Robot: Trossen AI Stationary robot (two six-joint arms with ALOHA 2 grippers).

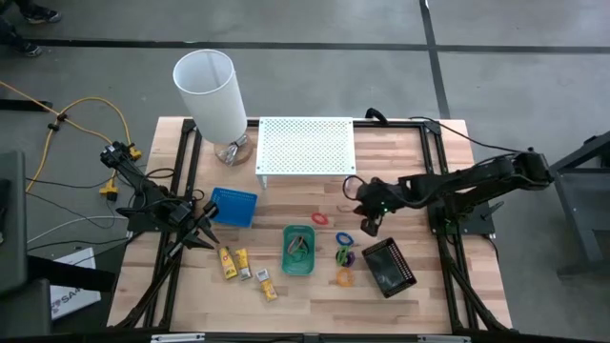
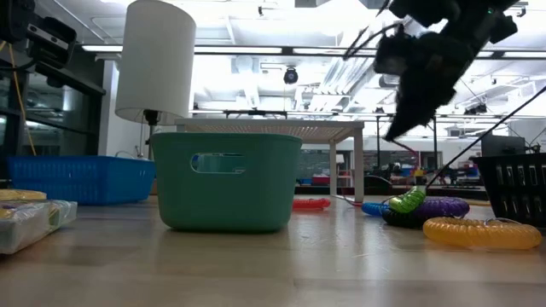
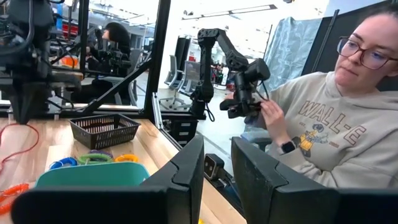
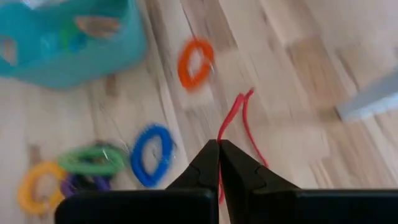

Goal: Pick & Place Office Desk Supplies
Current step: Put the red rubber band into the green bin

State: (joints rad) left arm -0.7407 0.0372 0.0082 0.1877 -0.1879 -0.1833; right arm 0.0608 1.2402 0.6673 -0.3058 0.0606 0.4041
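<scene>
- Right end effector (image 1: 367,227) pinched shut on a thin red cord (image 4: 239,124), above the blue ring (image 1: 344,238).
- Left end effector (image 1: 204,234) narrowly parted, empty, between the blue tray (image 1: 233,207) and yellow-and-white blocks (image 1: 229,262), near the tabletop (image 1: 419,171) edge.

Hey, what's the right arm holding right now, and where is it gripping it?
The right gripper is shut on a thin red cord, pinching it at the fingertips along its length, above the table.

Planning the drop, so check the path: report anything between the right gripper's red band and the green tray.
Nothing tall. The right gripper is shut on the red band, raised above the table. Toward the green tray only a blue ring and a red ring lie flat; a lifted carry should clear them.
</scene>
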